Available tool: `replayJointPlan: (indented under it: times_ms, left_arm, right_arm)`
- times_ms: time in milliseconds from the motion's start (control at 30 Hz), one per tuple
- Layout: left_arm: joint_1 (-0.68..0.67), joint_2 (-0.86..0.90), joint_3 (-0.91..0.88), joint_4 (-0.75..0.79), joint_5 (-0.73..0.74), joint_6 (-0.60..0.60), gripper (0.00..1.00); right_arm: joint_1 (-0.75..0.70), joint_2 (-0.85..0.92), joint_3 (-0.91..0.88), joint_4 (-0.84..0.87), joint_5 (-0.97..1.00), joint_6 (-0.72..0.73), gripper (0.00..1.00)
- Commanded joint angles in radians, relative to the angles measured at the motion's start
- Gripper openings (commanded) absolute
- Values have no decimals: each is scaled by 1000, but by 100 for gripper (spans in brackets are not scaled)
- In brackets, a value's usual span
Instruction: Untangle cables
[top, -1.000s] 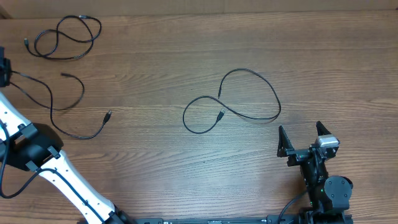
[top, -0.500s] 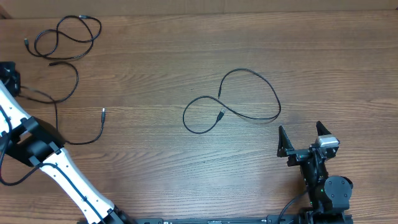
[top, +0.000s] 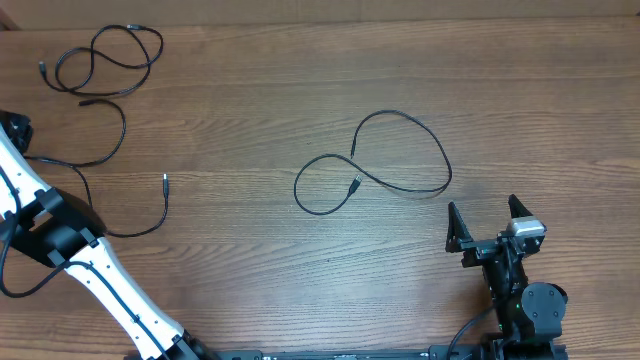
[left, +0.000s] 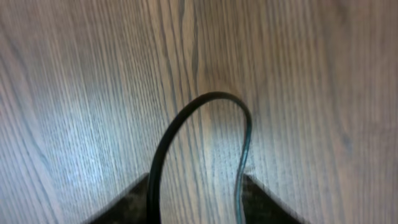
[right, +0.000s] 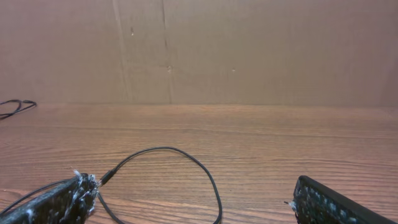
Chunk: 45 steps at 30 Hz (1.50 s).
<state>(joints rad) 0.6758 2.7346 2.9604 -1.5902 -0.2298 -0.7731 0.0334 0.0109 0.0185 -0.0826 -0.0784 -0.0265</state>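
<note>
A brown wood-grain table (top: 250, 270) runs to a plain tan, cardboard-like wall (right: 249, 50) with faint vertical creases along its far edge, and the even lighting leaves a soft pale sheen on the boards.

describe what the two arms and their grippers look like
The left arm has white tube-like links joined by bulky black joints, with thin black wires looping alongside. The left gripper shows only dark wedge-shaped fingertips. The right arm is all black apart from a small silver-white block by the wrist; the right gripper has two black pointed fingers, rough-textured with whitish flecks.
</note>
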Motion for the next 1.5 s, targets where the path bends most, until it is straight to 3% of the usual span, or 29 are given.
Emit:
replayJointPlan:
  times_ms: [0, 67, 100, 167, 200, 267, 367, 467, 567, 600, 900, 1100, 1233, 1400, 1467]
  left_arm:
    - [-6, -76, 89, -7, -31, 24, 52]
    - [-11, -100, 109, -7, -31, 25, 52]
    - [-16, -125, 122, -6, -31, 25, 28]
    - [-18, -145, 122, -11, -20, 26, 21]
    - [-18, -150, 122, -16, -10, 25, 24]
    - [-18, -153, 122, -34, 37, 27, 48]
    - [-21, -150, 115, -66, 128, 39, 53]
    - [-43, -150, 95, -100, 179, 103, 65]
    - [-70, -150, 64, -100, 167, 177, 96]
    - [-79, -150, 39, -100, 168, 203, 100]
    - [-100, -150, -229, -100, 147, 166, 100]
    - [-98, -150, -299, -94, 31, 167, 100]
    - [-98, -150, -301, -82, 25, 167, 83]
    - [-101, -150, -327, -68, 115, 167, 72]
    - [-103, -148, -341, -55, 138, 167, 44]
  right_arm:
    - [5, -8, -10, 3, -2, -1, 100]
    - [5, -8, -10, 3, -2, -1, 100]
    - [5, -8, -10, 3, -2, -1, 100]
    - [5, -8, -10, 3, -2, -1, 100]
    - [5, -8, -10, 3, -2, -1, 100]
    - [5, -8, -10, 3, -2, -1, 100]
    - [5, -8, -10, 3, -2, -1, 100]
    - [5, -8, -10, 3, -2, -1, 100]
    - [5, -8, -10, 3, -2, -1, 100]
    - [5, -8, -10, 3, -2, -1, 100]
    - [5, -8, -10, 3, -2, -1, 100]
    - [5, -8, -10, 3, -2, -1, 100]
    - [5, -8, -10, 3, -2, -1, 100]
    - [5, -8, -10, 3, -2, -1, 100]
    - [5, -8, -10, 3, -2, -1, 100]
